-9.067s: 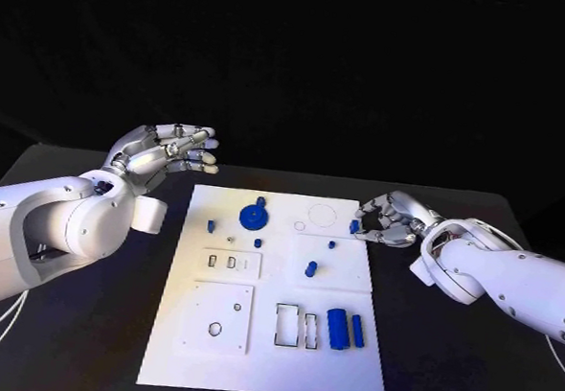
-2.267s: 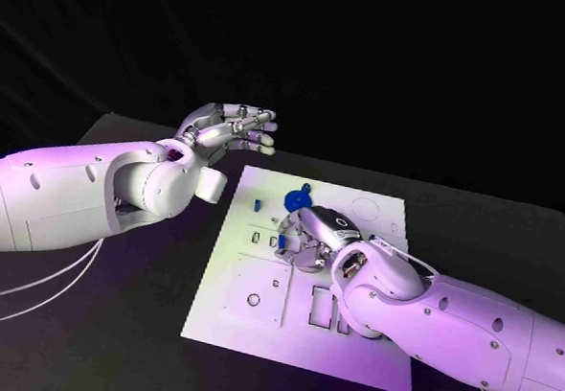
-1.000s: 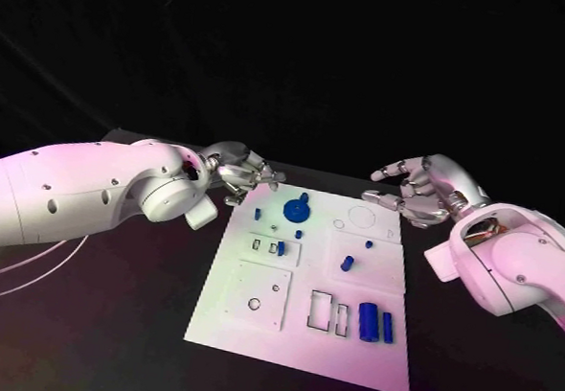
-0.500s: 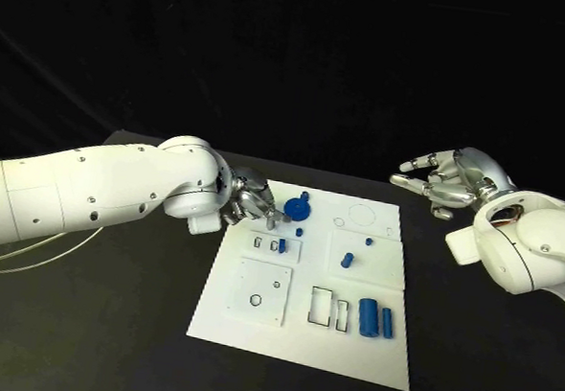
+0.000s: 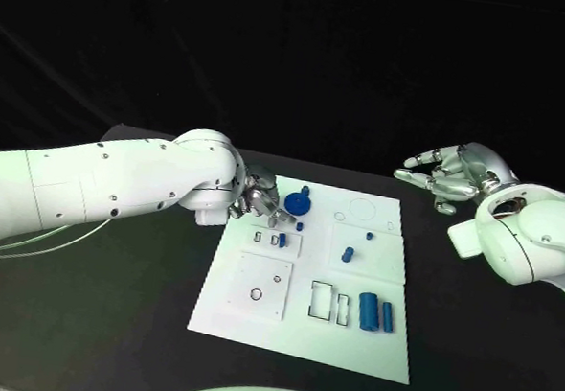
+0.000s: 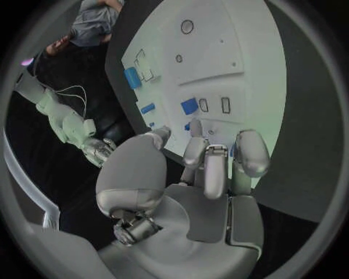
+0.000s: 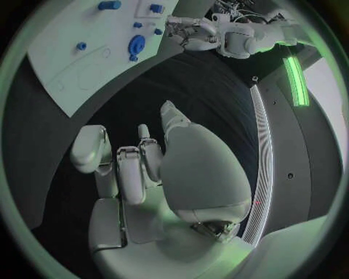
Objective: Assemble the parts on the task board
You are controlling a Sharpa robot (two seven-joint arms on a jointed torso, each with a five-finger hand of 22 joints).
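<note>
Two robot hands show in the head view. The left robot hand (image 5: 259,202) sits at the board's (image 5: 296,337) upper left corner, left of centre in the frame, fingers bunched and reaching toward the blue disc (image 5: 296,200); whether they pinch anything I cannot tell from here. The right robot hand (image 5: 452,176) hangs in the upper right of the frame, well off the board, fingers spread and holding nothing. On the board, two blue bars (image 5: 377,313) lie at lower right, a short peg (image 5: 348,255) near the middle, and a small blue part stands on the slotted block (image 5: 274,243) just below the left hand.

Left wrist view: the fingers (image 6: 207,168) curl loosely above the board (image 6: 218,52), with nothing visibly between them and the thumb. Loose parts lie close beyond the fingertips, so a careless descent could likely knock a small peg or push the board across the desk (image 6: 305,116).

Right wrist view: the hand (image 7: 145,168) is open over bare desk (image 7: 182,87), and the board (image 7: 66,52) and disc (image 7: 136,44) sit in the upper left of the circle. The risk is mild here: if it swings in while the left hand works, the two could collide over the disc.
</note>
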